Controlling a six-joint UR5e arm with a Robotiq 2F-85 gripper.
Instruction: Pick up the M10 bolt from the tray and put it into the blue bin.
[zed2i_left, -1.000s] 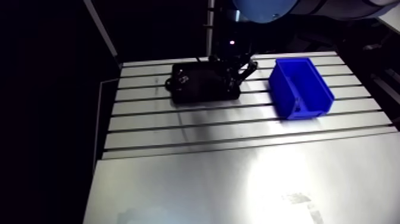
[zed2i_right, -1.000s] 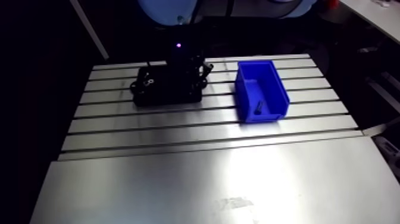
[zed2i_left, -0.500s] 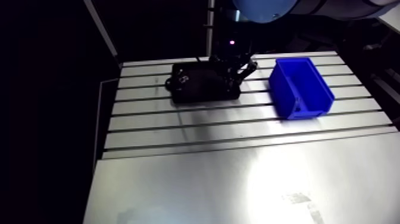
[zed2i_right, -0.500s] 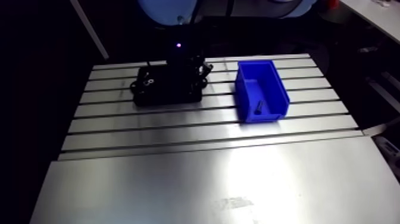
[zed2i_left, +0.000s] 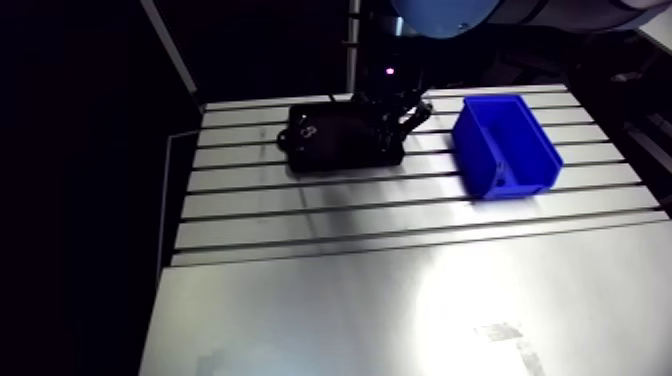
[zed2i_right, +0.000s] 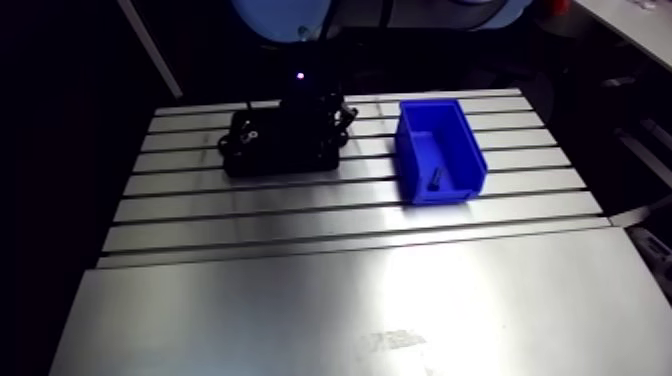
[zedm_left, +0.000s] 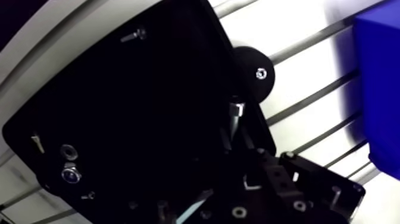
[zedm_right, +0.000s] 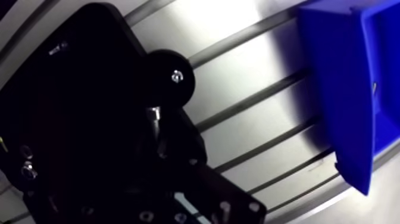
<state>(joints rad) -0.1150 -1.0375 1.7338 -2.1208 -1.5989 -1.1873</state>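
In the wrist view a silver hex-head M10 bolt (zedm_left: 235, 115) sticks out from between the dark tips of my gripper (zedm_left: 237, 136), which is shut on its shank. It hangs just above the black tray (zedm_left: 131, 101), near the edge that faces the blue bin (zedm_left: 379, 89). The arm view shows the gripper (zed2i_left: 394, 122) low over the right end of the tray (zed2i_left: 335, 145), and the blue bin (zed2i_left: 504, 145) stands a short way to its right. My finger shapes are mostly lost in the dark.
Loose nuts (zedm_left: 69, 173) and a small screw (zedm_left: 133, 34) lie elsewhere in the tray. A black round knob (zedm_left: 254, 71) sits at the tray's corner. One small bolt (zed2i_right: 437, 182) lies inside the bin. Slotted aluminium table (zed2i_left: 400, 210) reaches to the front.
The gripper has stayed still over the tray's right end. Tray and bin have not moved.
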